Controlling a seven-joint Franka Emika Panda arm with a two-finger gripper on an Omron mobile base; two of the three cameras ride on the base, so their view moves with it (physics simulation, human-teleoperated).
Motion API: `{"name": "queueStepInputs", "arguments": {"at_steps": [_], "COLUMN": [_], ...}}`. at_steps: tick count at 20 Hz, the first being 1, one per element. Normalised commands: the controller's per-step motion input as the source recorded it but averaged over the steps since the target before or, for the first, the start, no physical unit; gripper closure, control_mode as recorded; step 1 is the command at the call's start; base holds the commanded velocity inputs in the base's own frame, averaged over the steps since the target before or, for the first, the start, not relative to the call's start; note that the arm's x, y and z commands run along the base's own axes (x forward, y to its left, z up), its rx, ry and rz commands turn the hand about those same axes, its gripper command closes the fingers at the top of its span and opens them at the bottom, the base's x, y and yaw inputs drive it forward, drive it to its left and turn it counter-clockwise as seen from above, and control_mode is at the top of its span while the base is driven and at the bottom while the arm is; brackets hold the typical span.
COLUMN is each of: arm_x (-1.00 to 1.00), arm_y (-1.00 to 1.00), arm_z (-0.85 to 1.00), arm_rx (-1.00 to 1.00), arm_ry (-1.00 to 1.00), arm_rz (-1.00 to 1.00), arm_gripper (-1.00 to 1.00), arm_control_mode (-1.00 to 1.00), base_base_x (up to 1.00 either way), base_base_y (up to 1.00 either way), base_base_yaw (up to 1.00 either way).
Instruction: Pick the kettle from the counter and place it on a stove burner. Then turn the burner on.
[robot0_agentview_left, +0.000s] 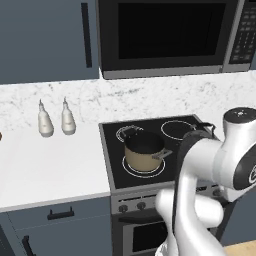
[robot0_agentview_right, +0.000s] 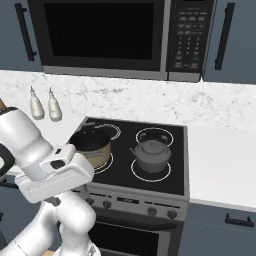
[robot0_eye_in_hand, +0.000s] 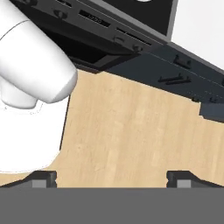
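The kettle (robot0_agentview_right: 151, 155) sits on the cooktop's (robot0_agentview_right: 172, 165) front right burner (robot0_agentview_right: 135, 173), just right of the tan pot (robot0_agentview_right: 92, 145). In the left base view the arm hides most of it; the pot (robot0_agentview_left: 144, 150) shows plainly there. The hand view looks down at wooden floor (robot0_eye_in_hand: 131, 131) below the oven front, with the gripper (robot0_eye_in_hand: 113, 177) spread wide and holding nothing. Two white bottles (robot0_agentview_left: 55, 120) stand on the counter (robot0_agentview_left: 50, 170) left of the cooktop.
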Motion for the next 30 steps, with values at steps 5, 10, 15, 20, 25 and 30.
{"name": "queueStepInputs", "arguments": {"at_steps": [5,10,15,20,25,30], "arm_x": [0.0,0.0,0.0,0.0,0.0,0.0], "arm_y": [0.0,-0.05,-0.23,0.0,0.0,0.0], "arm_z": [0.0,0.0,-0.03,0.0,0.0,0.0], "arm_rx": [0.0,0.0,0.0,0.0,0.0,0.0], "arm_ry": [0.0,-0.02,-0.03,0.0,0.0,0.0], "arm_rz": [0.0,0.0,0.0,0.0,0.0,0.0], "arm_gripper": [-1.0,-1.0,-1.0,-1.0,-1.0,-1.0], "arm_control_mode": [-1.0,-1.0,1.0,1.0,1.0,1.0], "base_base_x": [0.0,0.0,0.0,0.0,0.0,0.0], "base_base_y": [0.0,0.0,-0.42,-0.71,-0.69,-0.46], "base_base_yaw": [0.0,0.0,0.0,0.0,0.0,0.0]}}
